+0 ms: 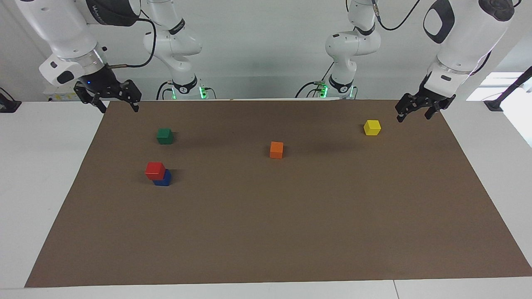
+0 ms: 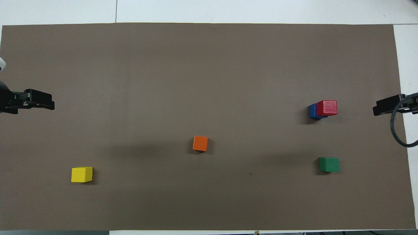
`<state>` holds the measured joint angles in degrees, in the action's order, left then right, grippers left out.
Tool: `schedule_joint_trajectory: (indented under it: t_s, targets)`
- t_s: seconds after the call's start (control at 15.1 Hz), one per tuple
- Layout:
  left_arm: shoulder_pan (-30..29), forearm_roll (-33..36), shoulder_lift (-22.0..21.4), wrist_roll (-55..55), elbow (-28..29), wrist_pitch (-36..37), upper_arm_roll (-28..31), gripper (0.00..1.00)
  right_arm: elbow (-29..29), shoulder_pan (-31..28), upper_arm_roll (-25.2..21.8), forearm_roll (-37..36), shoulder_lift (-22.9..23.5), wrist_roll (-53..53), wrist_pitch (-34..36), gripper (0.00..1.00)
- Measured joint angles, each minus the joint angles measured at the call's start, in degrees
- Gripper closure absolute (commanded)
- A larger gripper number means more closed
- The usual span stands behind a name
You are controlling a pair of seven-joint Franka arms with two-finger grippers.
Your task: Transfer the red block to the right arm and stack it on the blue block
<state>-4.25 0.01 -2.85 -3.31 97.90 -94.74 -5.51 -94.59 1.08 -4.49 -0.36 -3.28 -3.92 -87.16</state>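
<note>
Both raised and empty, fingers spread: right gripper [image 1: 118,106] under its bent, blue-lit wrist, left gripper [image 1: 412,114] hanging straight down from its own white arm.

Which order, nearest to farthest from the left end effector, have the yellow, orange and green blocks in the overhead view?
From the left end effector:
1. yellow block, at the left arm's end.
2. orange block, mid-table.
3. green block, at the right arm's end.

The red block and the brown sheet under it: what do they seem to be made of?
The red block, resting on the blue block, looks like painted wood or hard plastic: crisp edges, even matte colour; which one is unclear. The brown sheet looks like thin paper or card: flat, dull, with straight cut edges on the white table.
</note>
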Motion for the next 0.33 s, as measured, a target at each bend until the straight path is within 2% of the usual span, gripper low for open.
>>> schedule_joint_trajectory:
  t_s: [0.33]
  targets:
    - [0.0,0.0,0.0,0.0,0.0,0.0,0.0,0.00,0.0,0.0,0.1,0.0,0.0,0.0,0.3,0.00]
